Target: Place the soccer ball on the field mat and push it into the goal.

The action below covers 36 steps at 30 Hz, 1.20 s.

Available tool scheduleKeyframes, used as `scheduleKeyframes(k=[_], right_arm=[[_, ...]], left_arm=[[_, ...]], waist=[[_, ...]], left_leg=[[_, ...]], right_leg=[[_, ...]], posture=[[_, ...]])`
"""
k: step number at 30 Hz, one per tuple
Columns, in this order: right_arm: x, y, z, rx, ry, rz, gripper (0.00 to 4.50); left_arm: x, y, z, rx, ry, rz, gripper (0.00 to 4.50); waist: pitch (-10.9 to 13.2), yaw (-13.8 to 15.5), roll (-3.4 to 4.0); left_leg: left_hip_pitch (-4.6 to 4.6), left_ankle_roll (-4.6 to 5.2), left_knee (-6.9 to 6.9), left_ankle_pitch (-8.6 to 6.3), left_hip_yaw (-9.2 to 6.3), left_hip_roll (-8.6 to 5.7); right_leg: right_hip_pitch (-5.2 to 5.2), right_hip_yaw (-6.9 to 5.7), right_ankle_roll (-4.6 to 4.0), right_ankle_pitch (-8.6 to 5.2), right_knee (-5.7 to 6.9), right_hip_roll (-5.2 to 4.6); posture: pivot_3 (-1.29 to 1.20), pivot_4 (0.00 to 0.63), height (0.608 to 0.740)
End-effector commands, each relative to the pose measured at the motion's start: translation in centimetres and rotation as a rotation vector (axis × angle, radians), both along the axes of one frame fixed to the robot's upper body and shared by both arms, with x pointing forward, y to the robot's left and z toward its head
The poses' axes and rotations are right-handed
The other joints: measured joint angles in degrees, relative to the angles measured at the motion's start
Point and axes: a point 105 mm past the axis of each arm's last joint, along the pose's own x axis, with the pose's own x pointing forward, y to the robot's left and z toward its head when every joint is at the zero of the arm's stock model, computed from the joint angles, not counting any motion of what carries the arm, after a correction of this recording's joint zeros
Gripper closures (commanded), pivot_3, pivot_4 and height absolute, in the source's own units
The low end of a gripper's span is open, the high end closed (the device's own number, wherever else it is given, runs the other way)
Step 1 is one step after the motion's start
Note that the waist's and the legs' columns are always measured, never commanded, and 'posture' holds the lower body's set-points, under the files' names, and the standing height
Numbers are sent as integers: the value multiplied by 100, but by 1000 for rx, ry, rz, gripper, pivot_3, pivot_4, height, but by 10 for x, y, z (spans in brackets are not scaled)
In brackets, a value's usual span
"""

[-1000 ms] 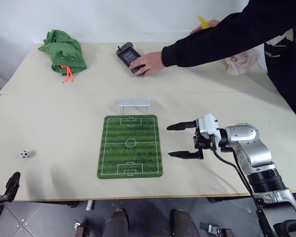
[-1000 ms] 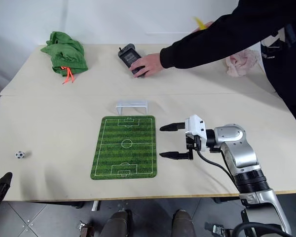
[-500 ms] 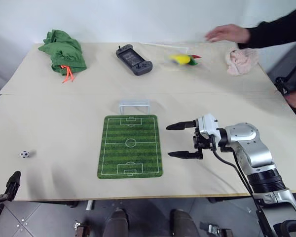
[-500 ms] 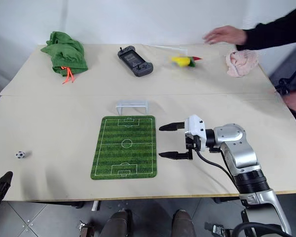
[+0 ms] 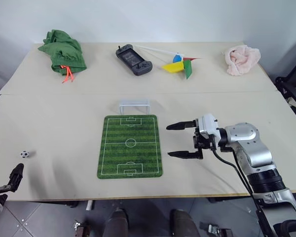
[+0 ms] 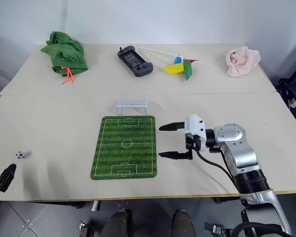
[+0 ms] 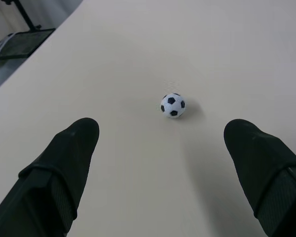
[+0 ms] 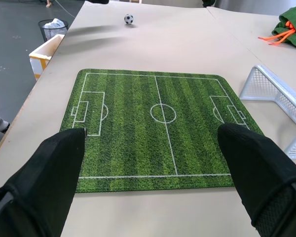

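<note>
The soccer ball (image 5: 24,154), tiny and white with black patches, lies on the bare table near its left front corner. My left gripper (image 7: 163,136) is open just short of the ball, which lies ahead between the two fingers, untouched. The green field mat (image 5: 130,145) lies flat at the table's middle. The white goal (image 5: 134,105) stands just beyond the mat's far end. To the right of the mat, my right gripper (image 5: 168,140) hovers open and empty, its fingers pointing at the mat's right edge.
Along the far side of the table lie a green drawstring bag (image 5: 61,49), a dark game controller (image 5: 133,59), a coloured pinwheel (image 5: 180,64) and a pink cloth (image 5: 241,58). The table's front edge runs close behind my left gripper.
The person's arm has pulled away from the far side of the table, leaving the pinwheel beside the controller. My left gripper has crept slightly toward the ball. The right gripper has stayed still.
</note>
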Motion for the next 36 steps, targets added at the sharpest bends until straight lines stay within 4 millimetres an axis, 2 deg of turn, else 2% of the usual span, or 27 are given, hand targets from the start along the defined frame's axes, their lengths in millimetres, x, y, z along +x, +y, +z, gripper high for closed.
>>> scheduleKeyframes(k=[1, 6, 13, 36], right_arm=[[-4, 2, 13, 15, -54, 16, 0], [-6, 1, 15, 12, -54, 12, 0], [-7, -2, 18, 2, -52, 0, 0], [-11, 0, 21, 9, -52, -18, 0]], left_arm=[[11, 7, 3, 30, -4, -1, 39], [34, 8, 1, 19, -19, -29, 39], [53, 13, -8, 16, -11, -47, 39], [73, 12, -28, 9, 31, -90, 39]], waist=[[0, 3, 0], [0, 7, 0], [0, -2, 0], [-1, 9, -1]], left_leg=[[0, 0, 1, 0, 0, 0], [-1, 0, 0, 0, 0, 0], [1, 0, -1, 0, 0, 0], [1, -1, 0, 1, 0, 0]], right_leg=[[1, 0, 0, 0, -1, 0], [1, 0, 1, 1, 0, 0], [-1, -1, 2, 1, 6, 0], [-1, -1, 4, 2, 10, 0]], posture=[[0, 150, 740], [0, 150, 740], [0, 150, 740], [0, 150, 740]])
